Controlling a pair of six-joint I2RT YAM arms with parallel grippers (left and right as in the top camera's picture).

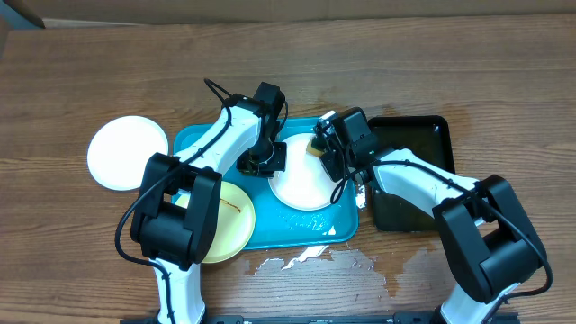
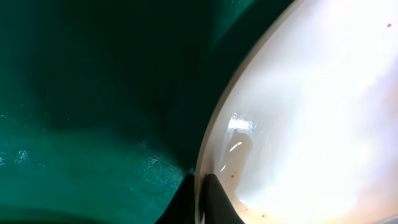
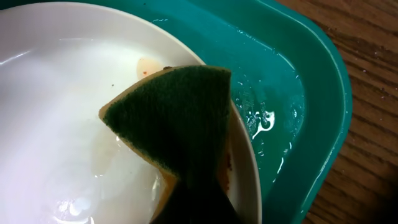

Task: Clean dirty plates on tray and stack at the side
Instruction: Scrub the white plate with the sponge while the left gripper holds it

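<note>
Wooden desk (image 1: 450,54) carrying a black tray (image 1: 423,135) at right; green-and-yellow sponge (image 3: 180,124); spilled water patches (image 1: 301,259) near the front edge.

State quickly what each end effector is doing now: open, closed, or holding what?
Left end effector: closed on the plate rim.
Right end effector: closed, holding the sponge.

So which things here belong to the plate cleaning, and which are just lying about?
Job: tray; middle white plate, held by the left gripper; sponge in the right gripper; yellow plate; outer white plate.
Lying about: black tray; puddle on the table.
</note>
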